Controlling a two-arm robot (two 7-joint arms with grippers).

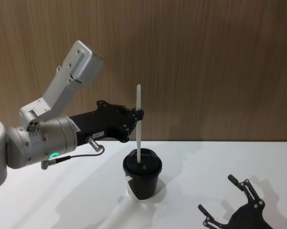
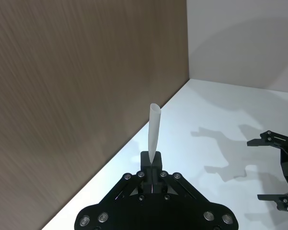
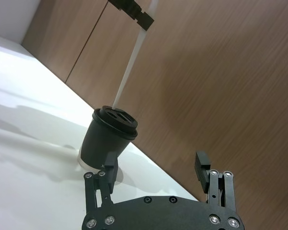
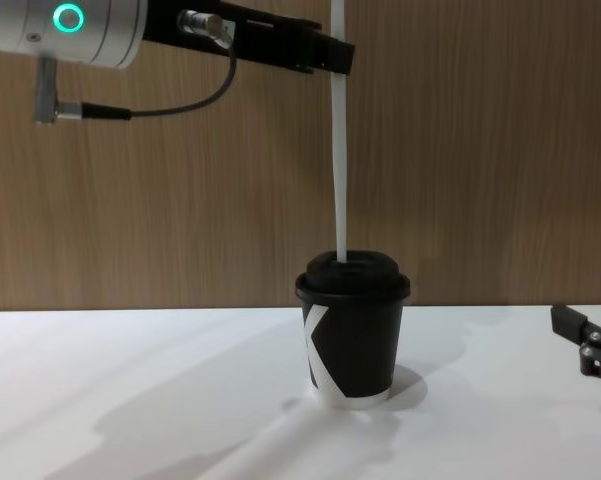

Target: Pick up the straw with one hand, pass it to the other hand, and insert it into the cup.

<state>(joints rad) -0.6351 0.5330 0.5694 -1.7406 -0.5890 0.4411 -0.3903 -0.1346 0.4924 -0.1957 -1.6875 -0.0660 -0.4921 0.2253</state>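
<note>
Your left pincer, the long black flat one on the silver cylindrical wrist with the green ring light, reached in from the left above the bench and was closed tight on the long, thin white straw. It gripped the straw somewhat above its middle, so a length of straw stood up past the fingertips and a longer length ran down from them. In the left wrist view the two fingers met around the straw, whose upper end rose beyond them towards the wooden wall.

The straw stood close to upright, leaning only slightly. Its lower end met the black plastic dome lid of the small black paper cup, at the top of the lid; whether the tip had entered the lid's opening could not be told. The cup stood upright on the white bench, its white angular mark turned towards your chest camera, near the wooden wall.

Your right pincer, black and blocky with short fingers, hung low at the right over the bench, well apart from the cup. Its fingers were spread wide and held nothing.
</note>
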